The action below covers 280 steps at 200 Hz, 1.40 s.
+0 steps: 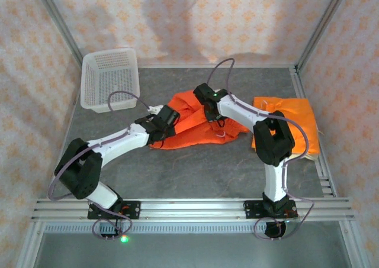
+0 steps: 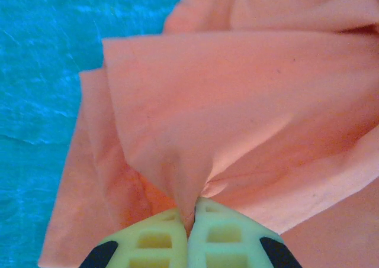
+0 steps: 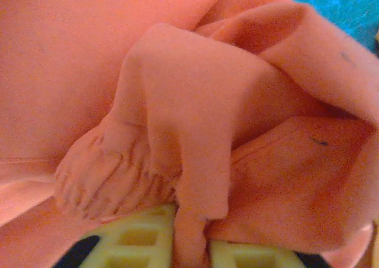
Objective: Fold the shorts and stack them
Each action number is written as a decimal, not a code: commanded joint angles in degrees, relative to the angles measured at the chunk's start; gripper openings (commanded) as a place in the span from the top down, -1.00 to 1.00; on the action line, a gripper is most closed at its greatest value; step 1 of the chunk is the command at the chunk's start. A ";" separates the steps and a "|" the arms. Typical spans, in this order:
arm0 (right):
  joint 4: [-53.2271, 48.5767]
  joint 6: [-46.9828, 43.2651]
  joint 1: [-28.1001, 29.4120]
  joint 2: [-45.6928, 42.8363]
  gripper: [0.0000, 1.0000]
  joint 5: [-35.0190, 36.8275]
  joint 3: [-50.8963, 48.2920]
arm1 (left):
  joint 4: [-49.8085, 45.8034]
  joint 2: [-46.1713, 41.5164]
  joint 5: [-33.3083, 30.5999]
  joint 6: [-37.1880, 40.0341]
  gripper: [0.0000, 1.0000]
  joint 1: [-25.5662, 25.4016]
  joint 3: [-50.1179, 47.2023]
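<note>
orange shorts (image 1: pixel 190 132), seemingly pinched, both end effectors (image 2: pixel 190 213) (image 3: pixel 190 223)

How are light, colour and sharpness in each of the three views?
Top external: even light, sharp, soft shadows on the back wall; the table looks grey. Left wrist: a colour cast, the table turns cyan and the orange shorts look pale pink. Right wrist: same cast, the shorts near the lens slightly soft, darker inside the folds.

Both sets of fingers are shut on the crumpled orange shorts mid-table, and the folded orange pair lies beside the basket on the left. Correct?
No. The folded orange pair lies on the right, away from the basket, as the top external view shows. Both the left fingers and right fingers are shut on the crumpled orange shorts.
</note>
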 commanded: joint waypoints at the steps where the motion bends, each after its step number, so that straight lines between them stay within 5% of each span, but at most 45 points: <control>1: -1.17 0.67 -1.48 -2.71 0.95 1.15 -0.07 | -3.26 -2.19 -3.42 0.71 1.00 1.58 -0.83; 99: 0.05 2.56 -4.20 -26.52 1.00 -15.42 -5.86 | -11.25 -10.74 -5.09 6.56 1.00 10.60 11.46; 175: -7.09 5.06 -10.10 -36.20 1.00 -13.01 -16.75 | -16.98 -8.07 -6.82 10.37 1.00 14.65 28.04; 188: -7.05 4.36 -11.50 -34.55 0.86 -12.93 -18.74 | -17.08 -5.41 -5.48 10.27 0.99 14.97 28.65; 213: -6.92 2.86 -12.59 -31.10 0.09 -10.59 -20.30 | -13.12 -1.76 -1.93 10.69 0.34 14.97 26.01; 235: -5.81 1.34 -12.60 -31.63 -0.39 -12.29 -20.72 | -9.81 -4.22 -2.09 10.52 -0.37 15.02 21.41; 249: -4.72 0.11 -12.31 -33.28 -0.49 -13.92 -21.27 | -7.96 -7.93 -3.26 10.67 -0.75 15.04 17.58; 280: -3.23 -2.53 -8.85 -35.89 -0.57 -13.25 -22.36 | -9.49 -14.93 -5.20 8.81 -1.00 15.87 10.77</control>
